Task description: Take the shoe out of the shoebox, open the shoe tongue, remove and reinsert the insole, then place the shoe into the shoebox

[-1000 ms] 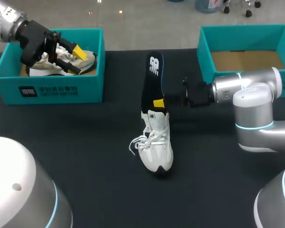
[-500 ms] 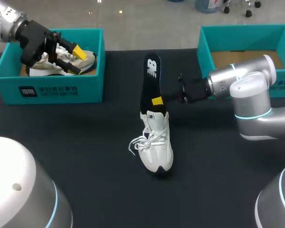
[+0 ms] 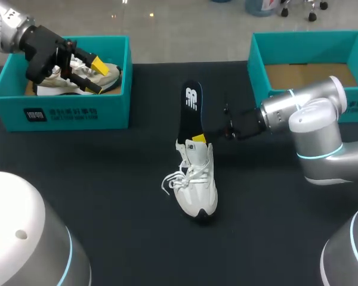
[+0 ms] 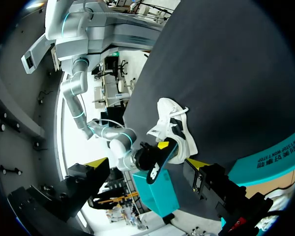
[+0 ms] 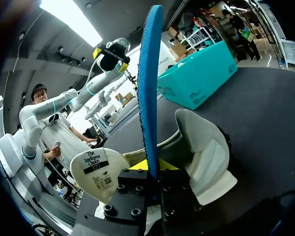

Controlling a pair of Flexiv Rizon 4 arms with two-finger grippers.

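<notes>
Reinsertion: right gripper [image 3: 198, 138], clamped on insole [image 3: 190, 104], holds it at shoe [image 3: 197, 185] opening, 12 o'clock end; next, press it toeward.

A table [image 3: 107, 179] covered in plain black cloth fills the frame from side to side. At the upper left a teal shoebox [image 3: 77, 110] sits on it with its open top up and black print on its near wall, and at the upper right stands a second teal shoebox [image 3: 259, 65], well apart from the first. Between them, just below the middle of the frame, a white shoe [image 3: 197, 185] stands on its sole, toe towards the lower edge, its loose laces trailing onto the cloth at its left.
</notes>
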